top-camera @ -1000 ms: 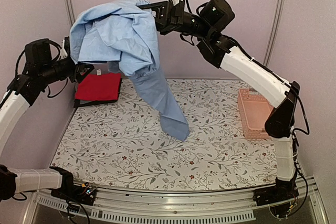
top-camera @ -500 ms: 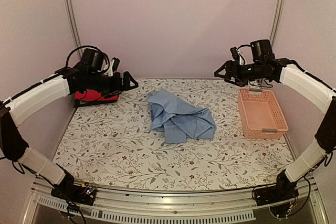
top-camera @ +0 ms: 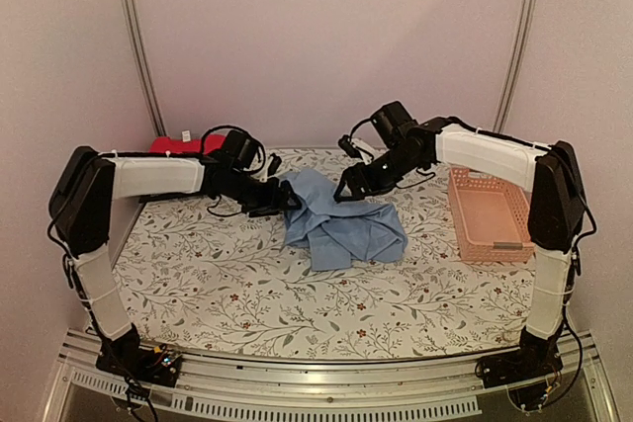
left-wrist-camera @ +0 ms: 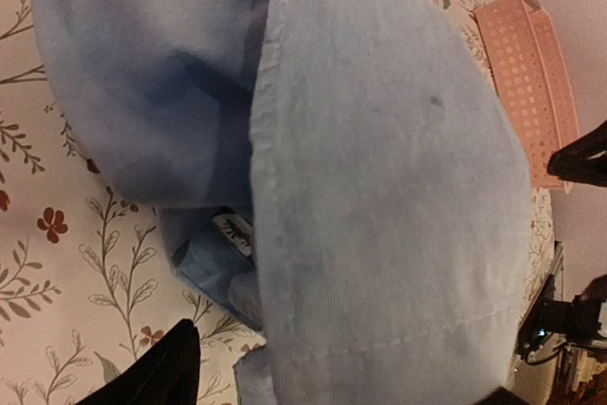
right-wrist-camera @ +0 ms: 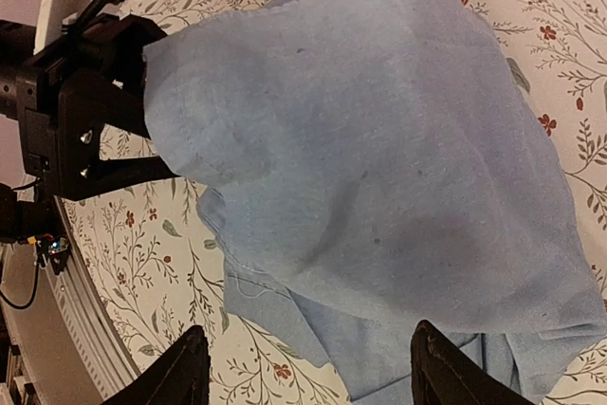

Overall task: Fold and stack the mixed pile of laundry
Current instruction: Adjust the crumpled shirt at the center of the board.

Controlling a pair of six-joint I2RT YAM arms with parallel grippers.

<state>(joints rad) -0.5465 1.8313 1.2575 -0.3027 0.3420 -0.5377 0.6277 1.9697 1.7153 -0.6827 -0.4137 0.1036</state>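
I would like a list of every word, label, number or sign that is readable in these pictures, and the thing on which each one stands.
No text here can be read.
Small white label on the light blue shirt, left wrist view: dark print, too blurred to read.
Pink basket: no writing visible.
Tablecloth: flower pattern only, no writing.

Top view: you get soft, even, pinkish light, faint shadows. Wrist views dimmer, warmer; light blue shirt [left-wrist-camera: 379,187] close up looks slightly blurred.
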